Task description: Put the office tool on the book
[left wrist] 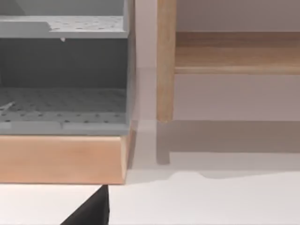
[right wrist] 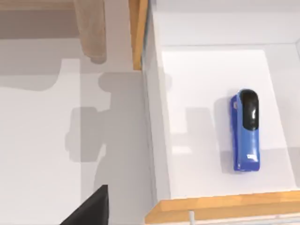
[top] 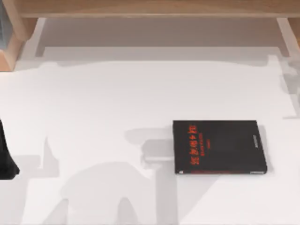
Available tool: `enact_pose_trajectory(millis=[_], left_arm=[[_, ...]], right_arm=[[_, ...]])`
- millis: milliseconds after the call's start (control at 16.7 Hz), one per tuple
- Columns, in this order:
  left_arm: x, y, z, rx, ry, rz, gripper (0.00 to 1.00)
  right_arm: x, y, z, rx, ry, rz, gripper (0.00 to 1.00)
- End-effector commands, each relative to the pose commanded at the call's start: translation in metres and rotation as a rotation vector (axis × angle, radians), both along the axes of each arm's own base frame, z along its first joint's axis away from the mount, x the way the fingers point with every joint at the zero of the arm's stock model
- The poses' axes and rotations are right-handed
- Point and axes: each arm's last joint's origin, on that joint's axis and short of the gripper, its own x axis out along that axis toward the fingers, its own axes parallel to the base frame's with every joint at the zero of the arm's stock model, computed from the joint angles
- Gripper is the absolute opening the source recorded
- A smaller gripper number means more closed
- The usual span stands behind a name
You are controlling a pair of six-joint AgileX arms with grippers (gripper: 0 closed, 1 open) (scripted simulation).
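Stapler [right wrist: 246, 131] in white tray [right wrist: 206, 178], book [top: 218, 146] on table [top: 103, 108]

The blue office tool [right wrist: 246, 131] lies flat inside a white, wood-rimmed tray [right wrist: 220, 205], near one side wall.

The top camera looks straight down on the white table [top: 117, 93]. Both wrist cameras sit low and close, sharing its surface and wooden shelf frame [left wrist: 165, 61].
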Motion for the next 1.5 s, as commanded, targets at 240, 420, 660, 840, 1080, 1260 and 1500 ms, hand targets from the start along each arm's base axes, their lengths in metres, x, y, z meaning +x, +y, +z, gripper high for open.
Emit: enact_pose_trajectory(millis=[240,420,660,840,1080,1260,1500], left_arm=[[0.000,0.000,0.000,0.000,0.000,0.000,1.00],[0.000,0.000,0.000,0.000,0.000,0.000,1.00],[0.000,0.000,0.000,0.000,0.000,0.000,1.00],[0.000,0.000,0.000,0.000,0.000,0.000,1.00],[0.000,0.000,0.000,0.000,0.000,0.000,1.00],[0.000,0.000,0.000,0.000,0.000,0.000,1.00],[0.000,0.000,0.000,0.000,0.000,0.000,1.00]], right_arm=[[0.075,-0.038,-0.018,0.029,0.219,-0.031,1.00],[0.120,-0.067,-0.049,0.061,0.366,-0.047,1.00],[0.159,-0.100,-0.099,0.107,0.527,-0.058,1.00],[0.176,-0.115,-0.132,0.136,0.610,-0.056,1.00],[0.187,-0.121,-0.158,0.155,0.660,-0.045,1.00],[0.189,-0.121,-0.161,0.157,0.664,-0.042,1.00],[0.190,-0.119,-0.161,0.156,0.665,-0.039,1.00]])
